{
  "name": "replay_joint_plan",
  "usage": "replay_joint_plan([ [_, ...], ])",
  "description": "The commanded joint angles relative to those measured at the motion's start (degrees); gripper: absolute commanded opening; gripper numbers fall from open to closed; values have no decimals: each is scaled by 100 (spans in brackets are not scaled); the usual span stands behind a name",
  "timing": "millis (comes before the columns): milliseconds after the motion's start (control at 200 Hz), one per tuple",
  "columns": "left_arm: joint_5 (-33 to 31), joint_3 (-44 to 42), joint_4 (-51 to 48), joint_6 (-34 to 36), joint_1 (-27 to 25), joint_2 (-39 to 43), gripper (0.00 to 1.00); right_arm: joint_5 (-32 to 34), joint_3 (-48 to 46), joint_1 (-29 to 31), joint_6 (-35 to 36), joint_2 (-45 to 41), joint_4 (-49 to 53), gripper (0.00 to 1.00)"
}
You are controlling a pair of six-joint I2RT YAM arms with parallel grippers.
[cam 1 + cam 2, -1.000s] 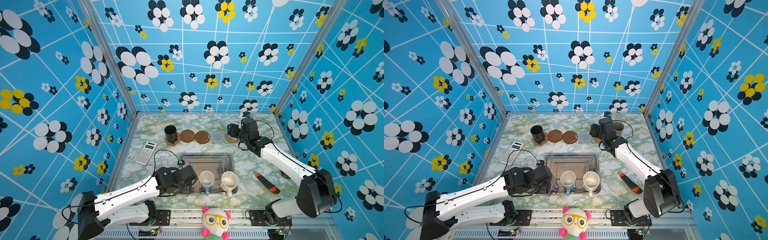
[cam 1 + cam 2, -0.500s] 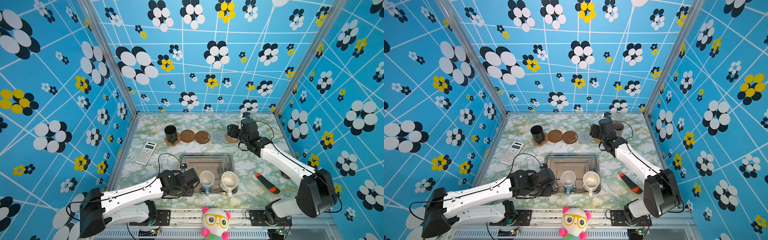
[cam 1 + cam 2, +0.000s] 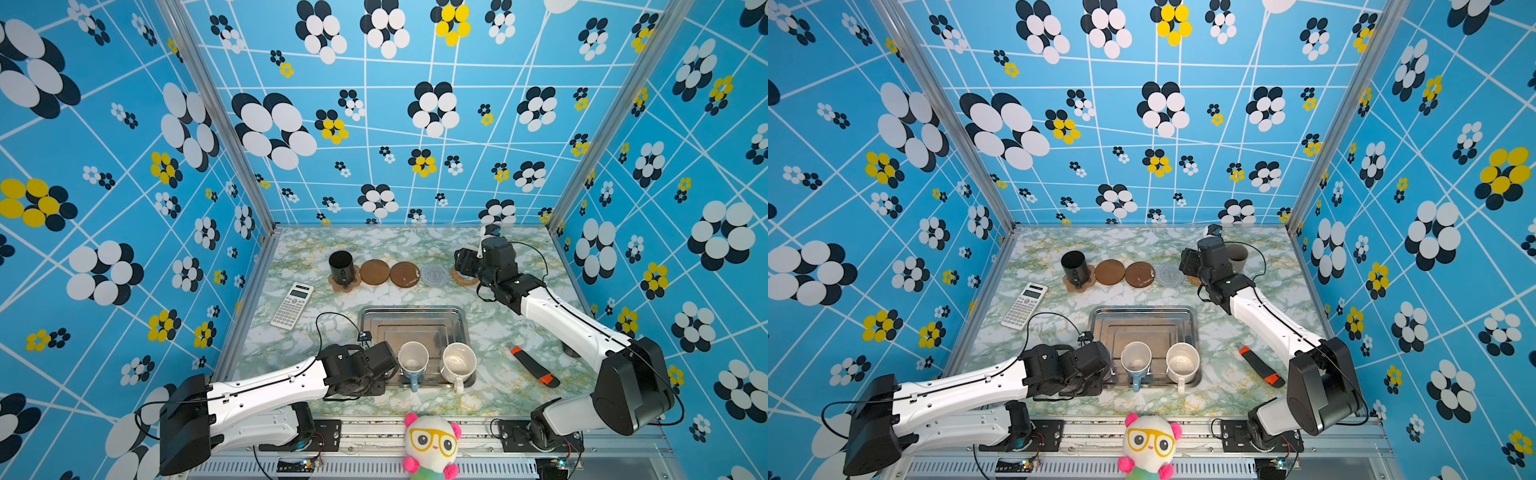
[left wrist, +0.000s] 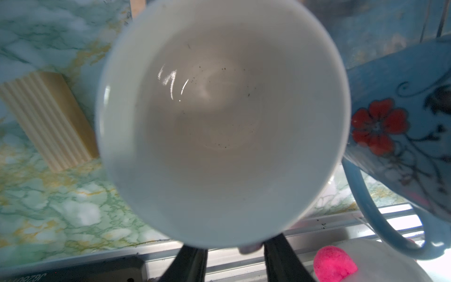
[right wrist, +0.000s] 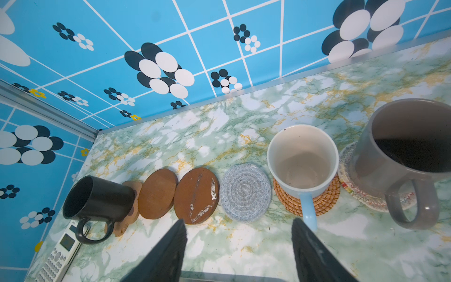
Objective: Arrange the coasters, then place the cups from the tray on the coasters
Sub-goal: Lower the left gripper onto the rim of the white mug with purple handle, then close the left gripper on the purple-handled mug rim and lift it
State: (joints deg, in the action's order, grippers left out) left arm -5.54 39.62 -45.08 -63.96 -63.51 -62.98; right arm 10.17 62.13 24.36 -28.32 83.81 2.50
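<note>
The left jaws stand on either side of the short handle of a pale lavender mug (image 4: 219, 122), seen from straight above in the left wrist view. A sliver of gap shows on one side, so I cannot tell whether they pinch it yet. That mug appears to be at the near left corner of the tray (image 3: 409, 322), hidden under the wrist in both top views. Beside it in the tray stand a light blue mug (image 3: 412, 358) and a white mug (image 3: 458, 360). The right jaws are wide apart and empty, low over the surface (image 3: 490, 332) in front of the coaster row. They are close to the handle of a second light blue mug (image 5: 302, 156), which stands on the rattan coaster (image 5: 327, 200). Next to it the grey mug (image 5: 402, 151) stands on the pale woven coaster (image 5: 361, 200). At the row's other end the black mug (image 3: 341, 266) stands on the paw-shaped coaster (image 5: 133, 186). By my reading the coasters are arranged and three of six mugs are placed. Three mugs remain, and two brown discs (image 3: 374, 272) (image 3: 405, 274) and the grey-blue round (image 3: 435, 274) are free for them.
</note>
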Motion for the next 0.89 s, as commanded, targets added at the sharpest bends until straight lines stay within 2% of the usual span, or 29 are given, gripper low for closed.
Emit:
replay_joint_plan([
  [0, -152, -180, 134, -105, -48, -74, 37, -18, -14, 34, 37, 59, -101, 70],
  [890, -619, -403, 528, -37, -40, -426, 23, -147, 119, 32, 19, 282, -110, 70],
])
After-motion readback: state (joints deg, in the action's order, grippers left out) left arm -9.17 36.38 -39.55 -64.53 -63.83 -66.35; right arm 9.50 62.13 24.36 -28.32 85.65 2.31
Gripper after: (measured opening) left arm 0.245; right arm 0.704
